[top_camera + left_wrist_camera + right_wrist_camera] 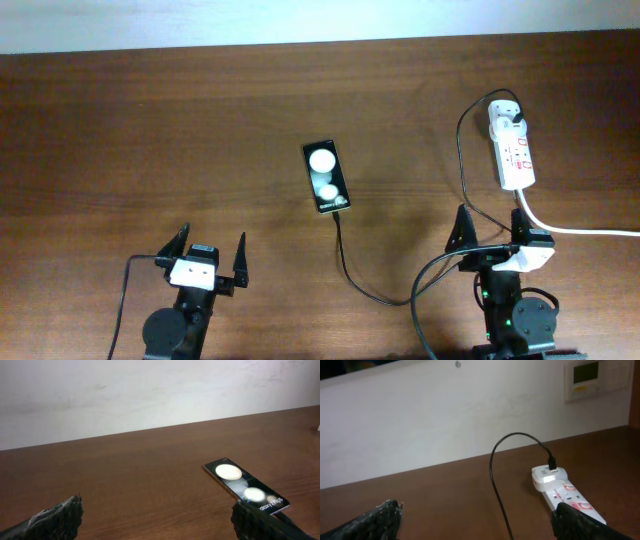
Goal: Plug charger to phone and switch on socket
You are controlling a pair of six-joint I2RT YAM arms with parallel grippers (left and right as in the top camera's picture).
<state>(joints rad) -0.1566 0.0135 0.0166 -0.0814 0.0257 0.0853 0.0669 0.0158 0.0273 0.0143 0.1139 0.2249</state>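
Note:
The black phone (326, 176) lies flat mid-table with two round white reflections; it also shows in the left wrist view (245, 484). The thin black charger cable (350, 275) runs from the phone's near end, loops past my right arm and rises to the white plug (505, 117) seated in the far end of the white socket strip (515, 157). The right wrist view shows the cable (496, 480), plug (547, 476) and strip (570, 500). My left gripper (212, 258) is open and empty near the front edge. My right gripper (492, 232) is open and empty, just in front of the strip.
The strip's thick white cord (580, 230) runs off to the right edge past my right gripper. A white wall borders the table's far edge, with a wall panel (595, 377) in the right wrist view. Bare brown wood (150, 150) lies left of the phone.

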